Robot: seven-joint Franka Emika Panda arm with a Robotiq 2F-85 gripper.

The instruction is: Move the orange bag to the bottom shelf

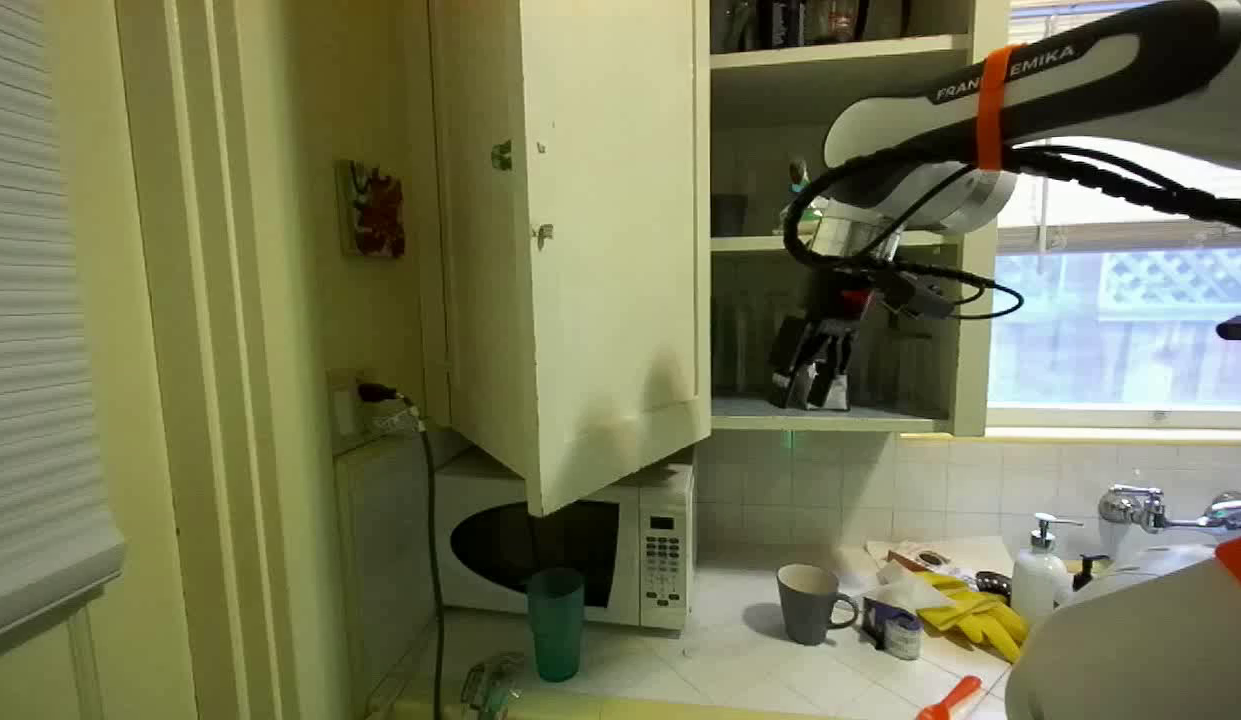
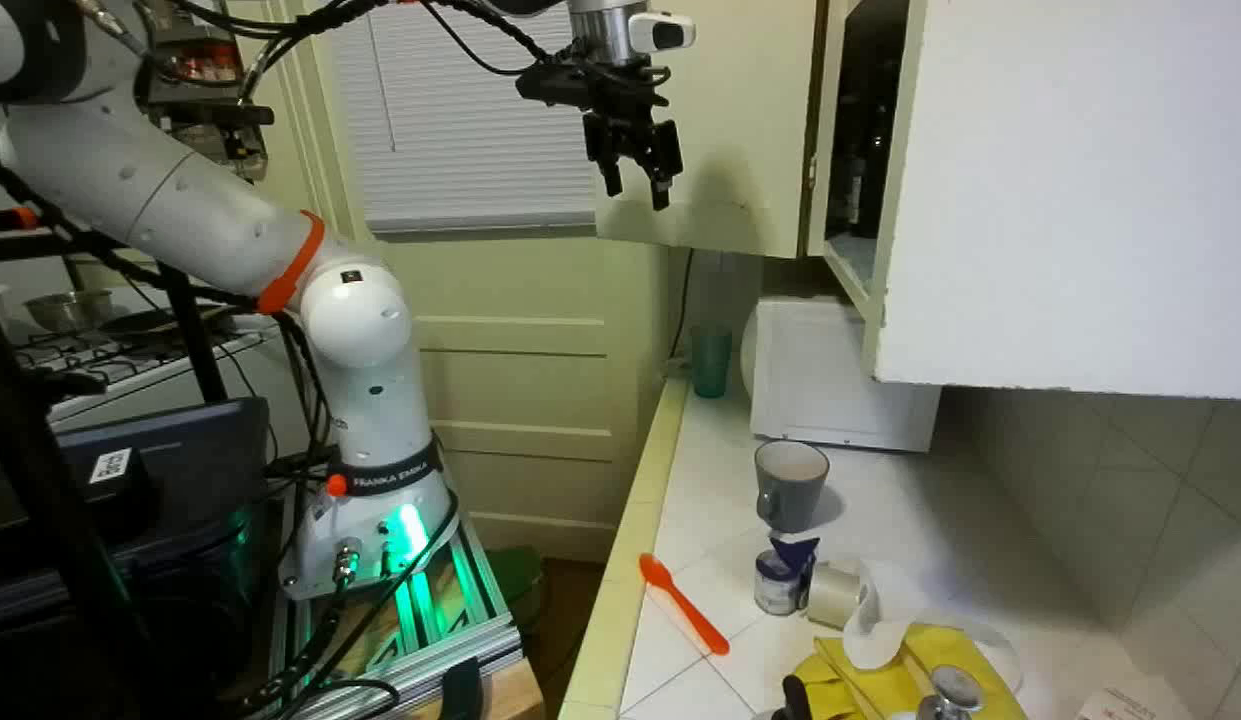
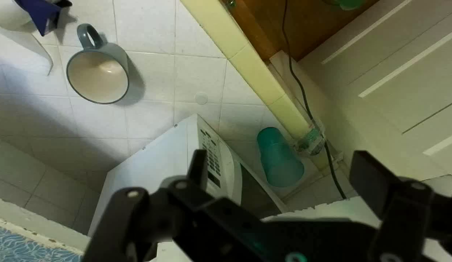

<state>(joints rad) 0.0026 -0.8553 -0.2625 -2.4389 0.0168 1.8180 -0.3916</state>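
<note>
Spread wide and empty, the end effector [image 2: 637,195] hangs out in front of the cupboard [image 1: 968,345], apart from its bottom shelf [image 1: 830,424], but the orange bag cannot be made out, so which way it lies is uncertain.

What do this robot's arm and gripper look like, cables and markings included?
The arm is smoothly rounded, white and black, with orange straps around it and black cables along it. A black band at the bottom reads FRANKA EMIKA. The wrist collar is silvery; the gripper is black with two blocky fingers.
</note>
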